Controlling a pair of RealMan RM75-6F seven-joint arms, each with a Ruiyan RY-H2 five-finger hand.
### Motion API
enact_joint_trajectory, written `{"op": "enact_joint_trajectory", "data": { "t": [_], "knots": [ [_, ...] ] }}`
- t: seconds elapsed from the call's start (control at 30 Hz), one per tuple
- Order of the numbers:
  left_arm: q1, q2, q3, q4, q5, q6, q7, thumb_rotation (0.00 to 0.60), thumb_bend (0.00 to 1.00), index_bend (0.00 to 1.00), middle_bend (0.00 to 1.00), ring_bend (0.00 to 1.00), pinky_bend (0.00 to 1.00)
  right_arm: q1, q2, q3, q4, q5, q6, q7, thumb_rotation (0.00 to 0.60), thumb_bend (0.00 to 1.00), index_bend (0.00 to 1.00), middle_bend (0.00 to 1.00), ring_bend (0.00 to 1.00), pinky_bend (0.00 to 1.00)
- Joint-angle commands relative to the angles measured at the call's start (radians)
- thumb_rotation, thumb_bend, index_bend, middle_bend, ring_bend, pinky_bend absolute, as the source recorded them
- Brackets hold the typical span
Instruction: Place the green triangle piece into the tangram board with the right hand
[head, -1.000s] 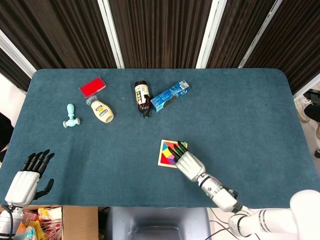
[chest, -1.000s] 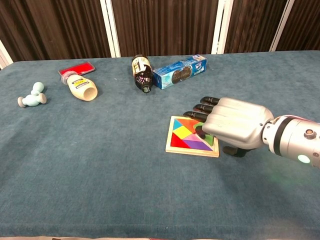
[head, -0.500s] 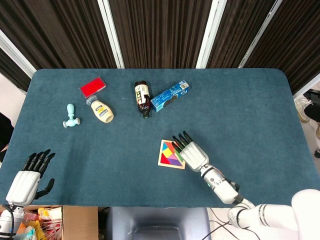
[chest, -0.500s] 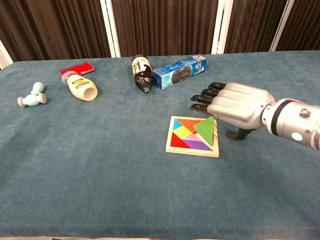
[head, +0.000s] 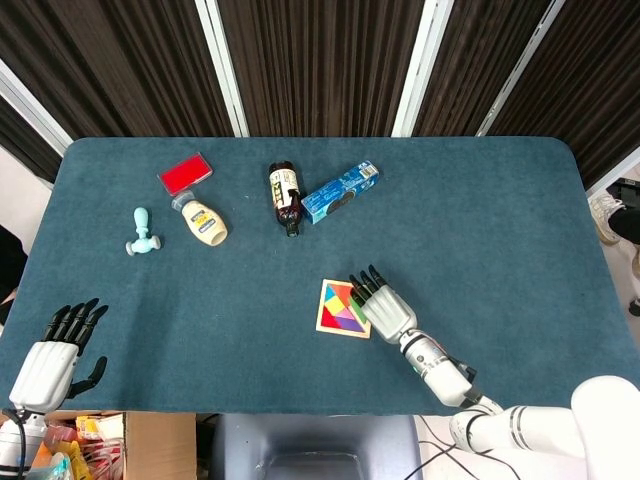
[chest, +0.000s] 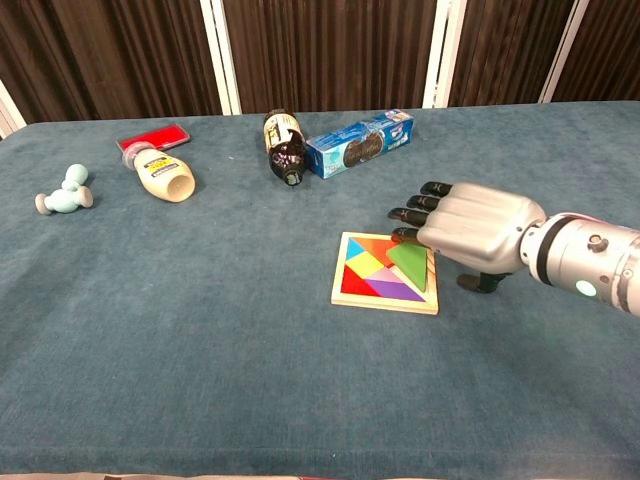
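Observation:
The tangram board (chest: 384, 304) lies on the blue table, a wooden frame filled with coloured pieces. The green triangle (chest: 410, 266) rests on the board's right part, uncovered; I cannot tell whether it sits flush. My right hand (chest: 470, 232) hovers just right of the board, holding nothing, fingers stretched out. Its fingertips (chest: 408, 215) reach over the board's far right corner, close to the triangle's upper edge. In the head view this right hand (head: 385, 306) overlaps the board's (head: 321, 318) right side. My left hand (head: 50, 356) is open at the near left table edge.
At the back of the table lie a dark bottle (chest: 284, 146) and a blue box (chest: 360, 143). Further left are a red box (chest: 153, 137), a cream squeeze bottle (chest: 160, 176) and a light blue toy (chest: 63, 196). A cardboard box (head: 110, 445) stands below the table's near left corner.
My right hand came off the board and drew back to the right, uncovering the green triangle, which stays on the board. The left hand has barely moved.

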Motion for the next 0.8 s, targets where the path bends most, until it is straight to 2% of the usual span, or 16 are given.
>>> {"op": "enact_joint_trajectory", "data": {
  "t": [0.03, 0.27, 0.8],
  "knots": [
    [0.000, 0.001, 0.000, 0.001, 0.000, 0.000, -0.003, 0.600, 0.46, 0.00, 0.00, 0.00, 0.01, -0.007, 0.005, -0.011, -0.009, -0.008, 0.008, 0.003, 0.600, 0.49, 0.27, 0.00, 0.00, 0.00],
    [-0.002, -0.003, 0.001, -0.001, -0.001, -0.006, 0.011, 0.600, 0.46, 0.00, 0.00, 0.00, 0.01, -0.014, 0.015, -0.030, -0.029, -0.018, 0.016, 0.001, 0.600, 0.49, 0.30, 0.00, 0.00, 0.00],
    [0.004, 0.000, 0.004, -0.007, 0.008, 0.008, 0.017, 0.600, 0.46, 0.00, 0.00, 0.00, 0.01, -0.044, 0.044, -0.052, -0.080, -0.088, 0.065, 0.032, 0.600, 0.49, 0.24, 0.00, 0.00, 0.00]
  ]
}}
